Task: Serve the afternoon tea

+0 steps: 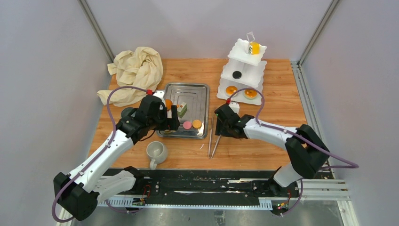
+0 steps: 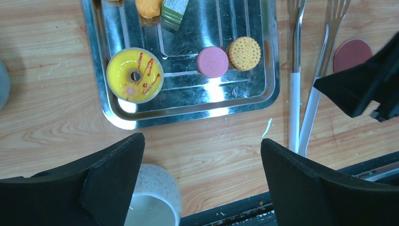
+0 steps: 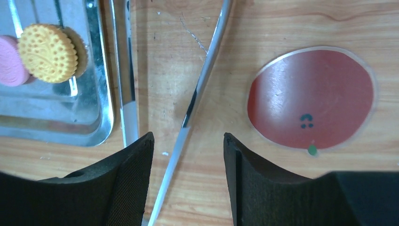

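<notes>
You have the white three-tier stand [image 1: 251,70] upright at the bench's [image 1: 282,108] far right: orange cake [image 1: 254,48] on top, black tart [image 1: 237,74] midway, two orange tarts [image 1: 231,90] below. In the tray [image 2: 188,101] lie a pink biscuit [image 2: 212,61], an orange biscuit [image 2: 244,53], a yellow doughnut [image 2: 134,75] and a green-layered cake [image 2: 174,9]. The off-white mug [image 1: 156,152] stands near the front.

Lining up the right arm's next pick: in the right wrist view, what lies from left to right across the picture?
Pink round biscuit → yellow dotted round biscuit → right rim of the shiny steel tray → thin steel tongs → flat dark-red round disc.
</notes>
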Available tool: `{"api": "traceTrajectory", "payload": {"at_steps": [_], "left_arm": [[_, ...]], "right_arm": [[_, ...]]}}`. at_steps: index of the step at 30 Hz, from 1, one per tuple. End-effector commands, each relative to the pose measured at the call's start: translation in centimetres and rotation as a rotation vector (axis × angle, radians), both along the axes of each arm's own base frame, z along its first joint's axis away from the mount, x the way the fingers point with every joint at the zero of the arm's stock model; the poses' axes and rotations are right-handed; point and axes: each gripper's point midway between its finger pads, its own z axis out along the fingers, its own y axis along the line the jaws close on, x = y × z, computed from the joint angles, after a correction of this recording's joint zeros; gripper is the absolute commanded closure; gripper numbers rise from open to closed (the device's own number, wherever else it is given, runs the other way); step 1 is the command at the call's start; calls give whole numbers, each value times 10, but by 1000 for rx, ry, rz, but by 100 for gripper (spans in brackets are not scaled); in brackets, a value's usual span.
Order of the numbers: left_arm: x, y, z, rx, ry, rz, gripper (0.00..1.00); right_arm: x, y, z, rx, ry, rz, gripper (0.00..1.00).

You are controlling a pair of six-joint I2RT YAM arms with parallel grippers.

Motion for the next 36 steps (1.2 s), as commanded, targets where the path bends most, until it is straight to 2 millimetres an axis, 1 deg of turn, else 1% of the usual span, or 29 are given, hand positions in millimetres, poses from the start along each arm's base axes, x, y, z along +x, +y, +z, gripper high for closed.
{"api": "traceTrajectory", "payload": {"at_steps": [1, 4, 8, 9, 11, 12, 15, 20, 23, 27, 29, 32, 35, 36], "left_arm": [[6, -6, 14, -14, -42, -24, 2], [6, -4, 16, -10, -50, -26, 2], [6, -3, 20, -5, -65, -27, 2], [7, -3, 20, -3, -67, -30, 2], [7, -4, 19, -1, -64, -33, 2], [8, -4, 19, 0, -62, -34, 2], [7, -7, 16, -4, -48, -48, 2], [7, -9, 14, -5, -42, -58, 2], [8, -10, 14, -8, -44, -60, 2], [9, -14, 12, -19, -36, -70, 2], [9, -16, 12, -25, -32, -73, 2], [10, -18, 12, -33, -29, -77, 2], [10, -21, 13, -40, -27, -87, 2], [9, -22, 14, -41, -23, -92, 2]], "right_arm": [[5, 11, -13, -13, 38, -20, 46], [2, 11, -22, -21, 67, -25, 52], [-4, 7, -27, -30, 82, -10, 67], [-5, 8, -26, -31, 80, 9, 75], [-4, 5, -24, -66, 68, 70, 96], [-5, 0, -24, -95, 69, 79, 99], [-6, -16, -17, -168, 62, 92, 99], [-16, -40, -2, -234, 35, 111, 99], [-21, -48, 6, -253, 13, 173, 99], [-23, -62, 11, -327, -7, 230, 99], [-22, -65, 10, -356, -10, 265, 98], [-21, -61, 3, -379, 10, 321, 94], [-16, -58, -5, -380, 18, 338, 83], [-15, -56, -5, -369, 20, 342, 79]]}}
